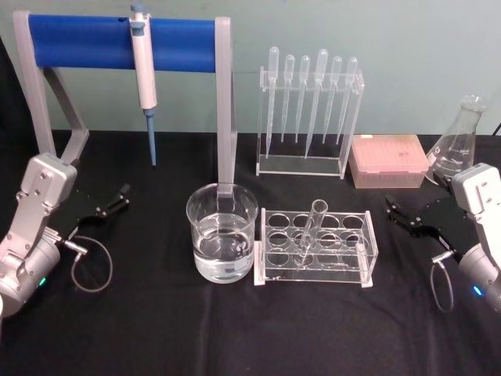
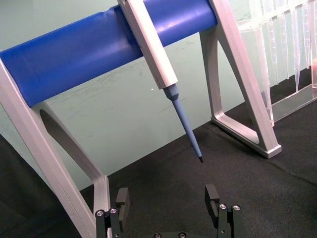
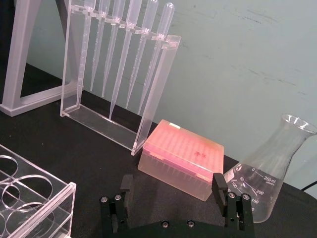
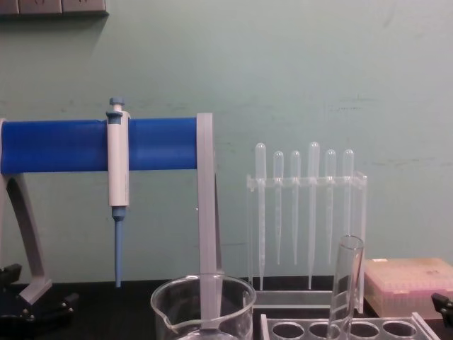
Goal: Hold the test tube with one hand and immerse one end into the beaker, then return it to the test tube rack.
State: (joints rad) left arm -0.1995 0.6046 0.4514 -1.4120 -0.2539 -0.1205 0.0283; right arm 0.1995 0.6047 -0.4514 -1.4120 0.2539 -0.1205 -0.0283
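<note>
- The left gripper [image 1: 120, 196] sat low on the left side of the table, its two black fingers [image 2: 122, 199] spread apart with nothing between them.
- The right gripper [image 1: 394, 210] sat low on the right side in the same way, jaws wide and empty, as its own wrist view also showed [image 3: 172, 182].
- Between the two, near the middle of the black table [image 1: 156, 329], stood the clear test tube rack [image 1: 366, 262].
- The test tube [image 1: 313, 231] was in the rack's left half, mouth up and leaning a little; I could not tell which row held it.
- From chest height the test tube [image 4: 345, 283] rose well above the rack's top plate [image 4: 425, 327].
- The beaker [image 1: 205, 258] stood right beside the rack's left end, partly filled with clear liquid; whether glass and rack touched I could not tell.
- Both grippers were well apart from the tube and the beaker.
- Behind the beaker stood a grey frame with a blue bar [image 1: 86, 43], and a blue-and-white pipette [image 1: 143, 74] hung from it, tip down.
- Behind the rack a clear stand held a row of plastic pipettes [image 1: 309, 102], bulbs up.
- To its right lay a pink tip box [image 1: 387, 160], with a conical flask [image 1: 458, 145] beyond that, near the right gripper.
</note>
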